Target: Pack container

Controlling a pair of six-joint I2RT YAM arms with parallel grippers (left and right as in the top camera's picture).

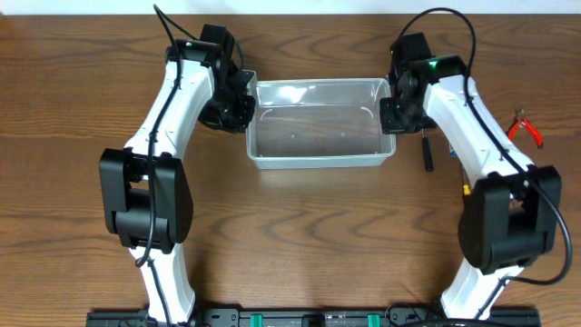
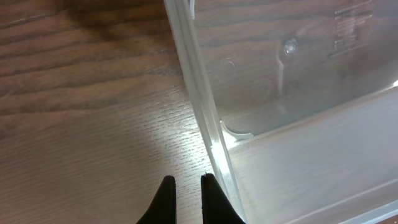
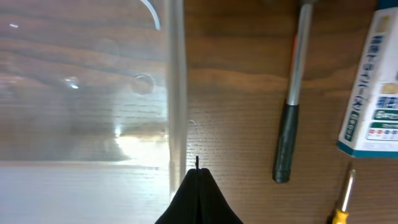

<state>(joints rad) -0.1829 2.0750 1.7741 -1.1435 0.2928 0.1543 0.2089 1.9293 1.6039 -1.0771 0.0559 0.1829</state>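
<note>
container empty, mid-table between both arms | left gripper jaws all but closed on nothing, just outside left wall | right gripper closed, empty, beside right wall | risk: a closed tip nudges the thin wall and the tub slides; black-handled tool nearby, could get knocked

In the overhead view, the left end effector and the right end effector are masked by their own wrist housings at either end of the container, which is cropped by the edges of both wrist views. The blue-and-white box is cut by the right wrist view's right edge, its print too blurred to be read. The dark-handled metal tool is clipped at the top, the yellow-handled screwdriver at the bottom.
</note>
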